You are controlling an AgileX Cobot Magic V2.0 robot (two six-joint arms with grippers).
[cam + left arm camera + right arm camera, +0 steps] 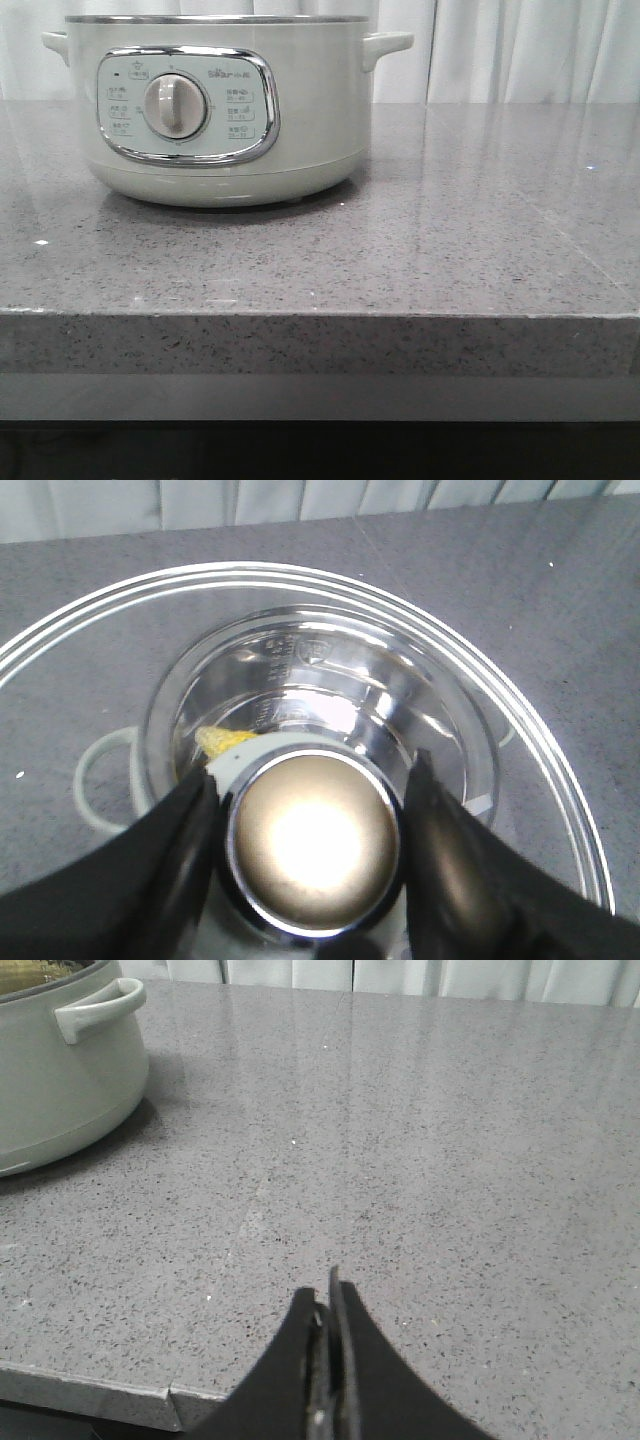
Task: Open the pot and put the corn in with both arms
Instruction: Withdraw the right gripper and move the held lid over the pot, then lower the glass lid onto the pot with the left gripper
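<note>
The pale-green pot [300, 110] stands at the back left of the stone counter, its control panel facing me. Neither gripper shows in the front view. In the left wrist view my left gripper [312, 775] is shut on the round metal knob [315, 840] of the glass lid [80, 670], held well above the pot. Through the glass I see the pot's shiny inside [300, 670], one handle [95, 780], and a bit of yellow corn [225, 742] in the pot. My right gripper [325, 1295] is shut and empty over bare counter, to the right of the pot [60, 1070].
The grey speckled counter [450, 250] ends in a front edge [320, 315], which lies close under the right gripper. White curtains [520, 50] hang behind the counter.
</note>
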